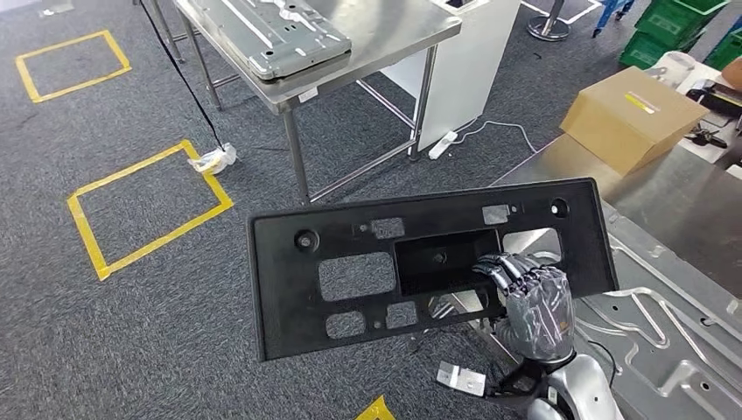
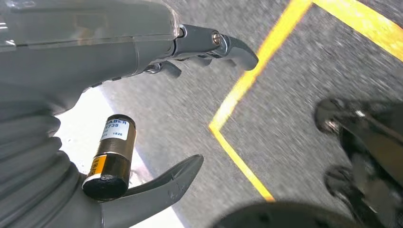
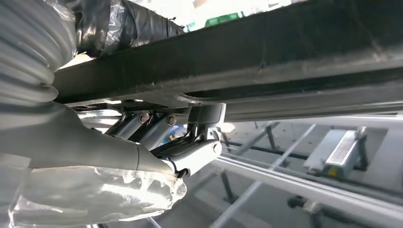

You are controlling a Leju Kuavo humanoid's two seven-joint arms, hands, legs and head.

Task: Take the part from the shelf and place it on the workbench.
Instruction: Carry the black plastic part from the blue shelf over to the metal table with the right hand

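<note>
The part is a long black plastic panel [image 1: 367,262] with several cut-outs, held up flat in the air at the middle of the head view. My right hand [image 1: 532,293] grips it just right of its middle, fingers hooked through a cut-out. In the right wrist view the black panel [image 3: 266,52] runs above the hand [image 3: 190,152], whose fingers clamp its edge. My left hand [image 2: 190,95] hangs over grey carpet with fingers and thumb apart and nothing between them. The workbench [image 1: 691,219] is the steel table at the right, just beyond the panel's right end.
A stamped metal sheet [image 1: 665,341] lies on the workbench's near part, a cardboard box [image 1: 632,115] at its far end. Another steel table [image 1: 385,44] with a metal sheet stands ahead. Yellow tape squares [image 1: 149,206] mark the carpet. Green crates [image 1: 678,26] stand far right.
</note>
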